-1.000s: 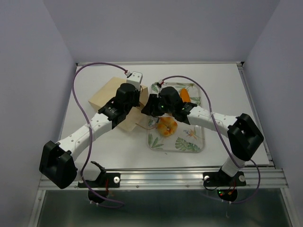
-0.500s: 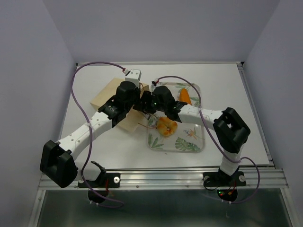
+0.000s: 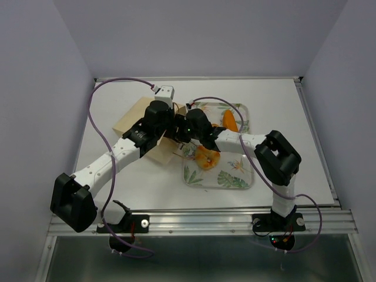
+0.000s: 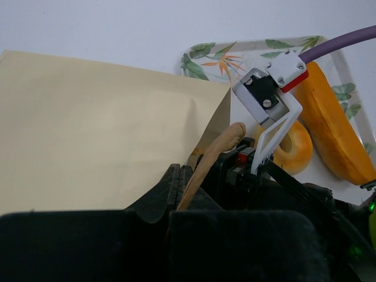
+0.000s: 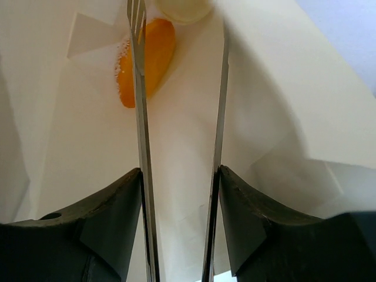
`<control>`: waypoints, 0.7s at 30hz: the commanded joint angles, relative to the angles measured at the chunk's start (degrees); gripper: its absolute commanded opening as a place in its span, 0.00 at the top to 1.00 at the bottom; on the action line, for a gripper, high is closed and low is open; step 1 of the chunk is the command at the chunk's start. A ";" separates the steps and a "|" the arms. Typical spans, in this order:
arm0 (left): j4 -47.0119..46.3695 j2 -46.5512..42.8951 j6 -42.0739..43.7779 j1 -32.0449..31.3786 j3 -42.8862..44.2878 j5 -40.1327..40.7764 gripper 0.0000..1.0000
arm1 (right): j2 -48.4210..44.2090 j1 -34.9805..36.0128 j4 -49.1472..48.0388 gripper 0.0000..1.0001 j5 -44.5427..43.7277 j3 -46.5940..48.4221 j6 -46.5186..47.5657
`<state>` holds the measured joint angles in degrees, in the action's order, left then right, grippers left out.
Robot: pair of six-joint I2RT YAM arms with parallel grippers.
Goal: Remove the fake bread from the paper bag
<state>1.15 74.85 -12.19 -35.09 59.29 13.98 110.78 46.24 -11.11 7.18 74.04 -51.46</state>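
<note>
Right fingers (image 5: 140,117) stand apart inside the tan kraft paper bag (image 5: 264,88), facing a glossy orange oval roll (image 5: 147,59) and pale round bun (image 5: 182,7); my left fingers (image 4: 167,188) clench its brown loop handle (image 4: 214,154) beside the leaf-patterned white tray (image 4: 205,53).

top: overhead, whole table (image 3: 294,106) | left wrist: close over bag (image 4: 88,129), tray (image 4: 218,51) | right wrist: inside bag

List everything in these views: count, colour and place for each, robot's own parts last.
paper bag: one, tan, left of the tray
tray: one, white with leaf print, right of the bag
long loaf: one, orange, on the tray
ring bun: one, golden, on the tray
oval roll: one, orange, inside the bag
pale bun: one, cream, inside the bag
left gripper: one, black, shut on the bag's handle
right gripper: one, black, open inside the bag
</note>
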 commanded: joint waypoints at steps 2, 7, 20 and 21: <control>-2.11 -0.32 -2.75 -0.33 2.06 -1.85 1.00 | 1.10 1.05 -3.39 0.40 -3.31 3.65 -0.48; -2.73 -0.67 -3.46 -0.42 1.45 -1.68 1.00 | 2.68 1.05 -3.83 0.38 -4.10 4.53 -0.22; -3.87 -4.00 1.19 -0.42 -2.16 -6.16 1.00 | 3.12 1.05 -11.82 0.35 1.26 -1.00 4.35; -3.87 -4.27 1.55 -0.42 -2.33 -6.16 1.00 | 3.30 1.05 -12.43 0.35 1.34 -1.35 4.44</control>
<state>-0.16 74.02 -11.97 -34.76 57.93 12.27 113.40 46.24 -16.84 6.74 72.95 -49.17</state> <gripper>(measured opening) 0.026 0.654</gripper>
